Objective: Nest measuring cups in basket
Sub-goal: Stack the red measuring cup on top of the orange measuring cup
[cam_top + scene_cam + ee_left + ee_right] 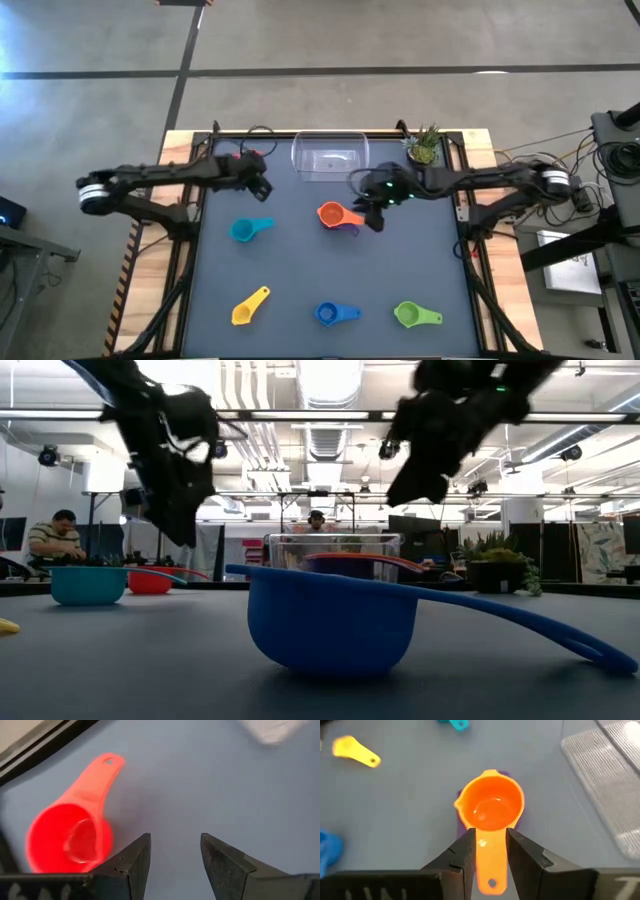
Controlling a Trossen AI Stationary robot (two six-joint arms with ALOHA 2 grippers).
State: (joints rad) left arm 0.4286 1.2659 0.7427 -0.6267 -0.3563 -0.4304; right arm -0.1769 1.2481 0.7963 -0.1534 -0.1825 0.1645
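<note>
The right gripper (489, 851) has its 2 fingers narrowly parted in the air above the orange measuring cup's (492, 806) handle. That cup sits in the purple cup (461, 818) at the center of the high view, just below the clear basket (331, 157). The left gripper (175, 856), upper left, hangs parted and empty beside the red cup (67, 840). Teal (247, 229), yellow (249, 305), blue (334, 313) and green (415, 315) cups lie lower on the table (300, 270).
</note>
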